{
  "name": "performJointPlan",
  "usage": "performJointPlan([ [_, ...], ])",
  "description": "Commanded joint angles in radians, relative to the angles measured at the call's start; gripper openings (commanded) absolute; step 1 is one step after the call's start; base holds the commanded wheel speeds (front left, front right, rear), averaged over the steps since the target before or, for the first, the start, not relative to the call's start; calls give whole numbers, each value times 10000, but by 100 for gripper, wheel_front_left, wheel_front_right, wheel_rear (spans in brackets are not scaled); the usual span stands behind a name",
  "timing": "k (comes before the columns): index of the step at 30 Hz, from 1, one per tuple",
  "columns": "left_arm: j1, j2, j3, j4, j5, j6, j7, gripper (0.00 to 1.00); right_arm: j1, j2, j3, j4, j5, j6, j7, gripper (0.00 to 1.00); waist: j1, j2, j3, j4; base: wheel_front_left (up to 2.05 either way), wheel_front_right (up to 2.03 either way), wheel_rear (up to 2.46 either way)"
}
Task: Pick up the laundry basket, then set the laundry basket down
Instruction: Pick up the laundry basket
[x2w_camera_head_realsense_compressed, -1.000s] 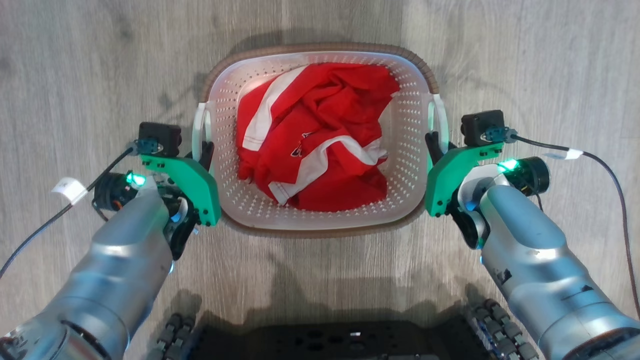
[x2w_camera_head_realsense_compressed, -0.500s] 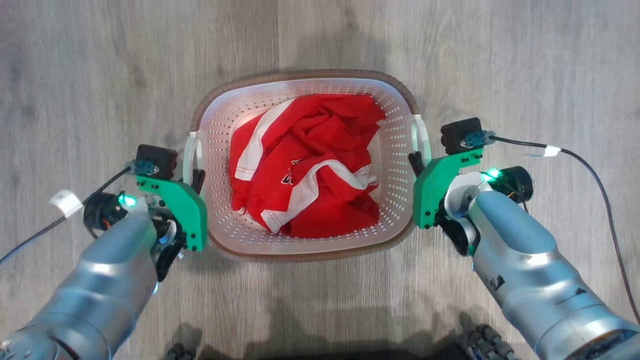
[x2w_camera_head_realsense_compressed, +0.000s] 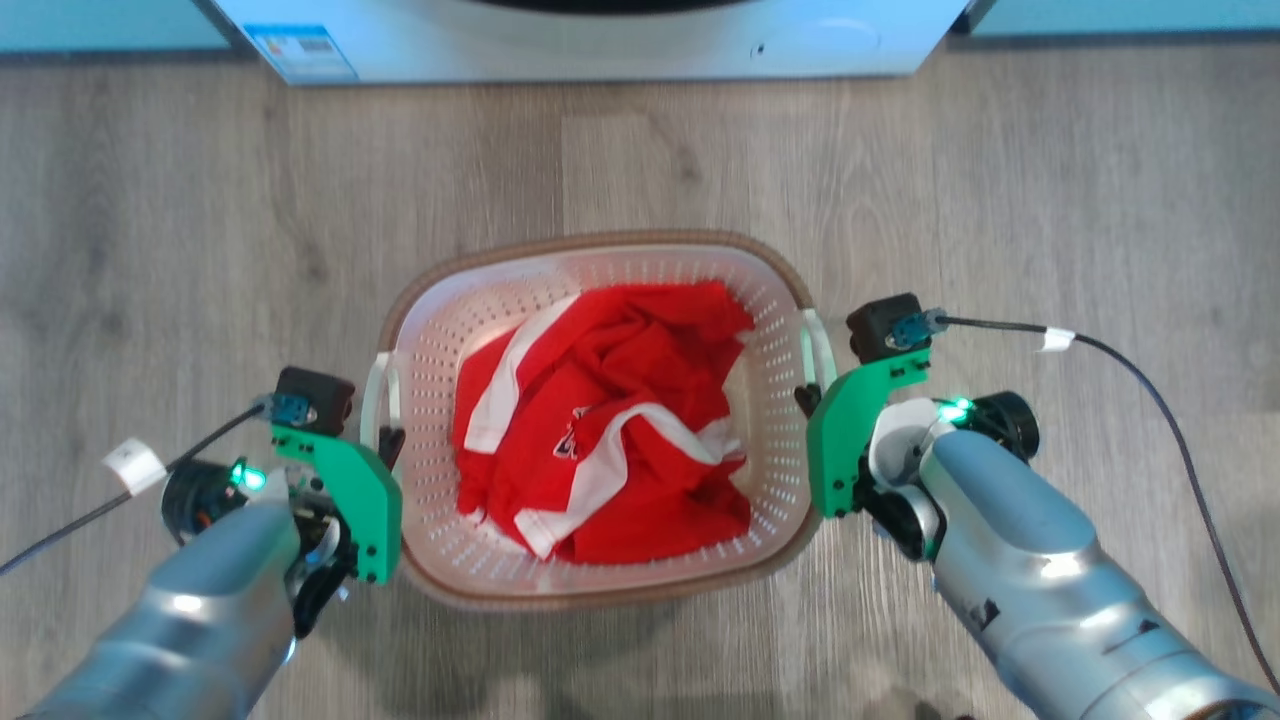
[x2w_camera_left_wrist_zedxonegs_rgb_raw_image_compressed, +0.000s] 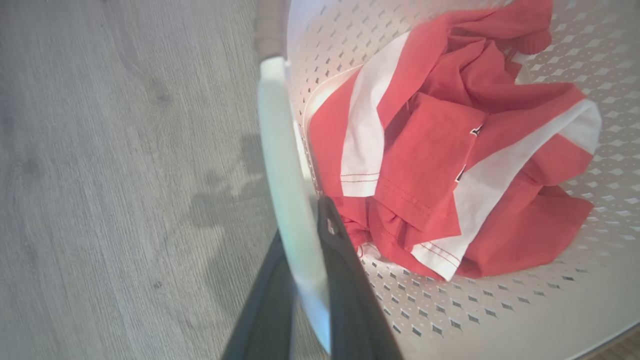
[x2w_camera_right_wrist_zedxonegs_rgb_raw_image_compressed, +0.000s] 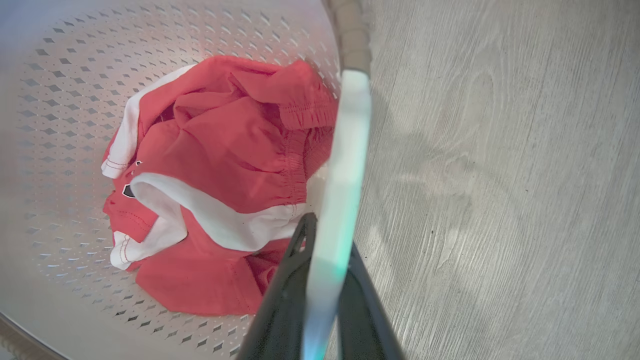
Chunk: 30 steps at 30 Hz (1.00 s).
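While the laundry basket (x2w_camera_head_realsense_compressed: 775, 420) is seemingly hanging above the floor (x2w_camera_head_realsense_compressed: 200, 250), the left gripper (x2w_camera_head_realsense_compressed: 388, 447) is clamping its left handle (x2w_camera_head_realsense_compressed: 371, 400) and the right gripper (x2w_camera_head_realsense_compressed: 803, 398) its right handle (x2w_camera_head_realsense_compressed: 823, 345).

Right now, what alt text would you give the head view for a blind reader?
A cream-white laundry basket holding a crumpled red-and-white garment is held from both sides, the left gripper and right gripper with jaws shut on its white handles. It is over a wooden floor, a washing machine's base along the top edge.

Washing machine (x2w_camera_head_realsense_compressed: 600, 40) mostly beyond top edge; laundry basket (x2w_camera_head_realsense_compressed: 782, 400) floor under red garment (x2w_camera_head_realsense_compressed: 610, 420)
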Motion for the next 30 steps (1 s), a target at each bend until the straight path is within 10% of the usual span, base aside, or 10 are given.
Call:
performJointPlan([
  [1,-37,410,55,-146,11,-4,-14,0,156,143,187,-322,0,29,47,0,1,-1,-246,6,0,0,0],
  [30,1194,3274,-204,-4793,-753,481,3223,0,2134,-404,62,-3870,15,29,4211,0,1,-1,-3218,-63,0,0,0],
])
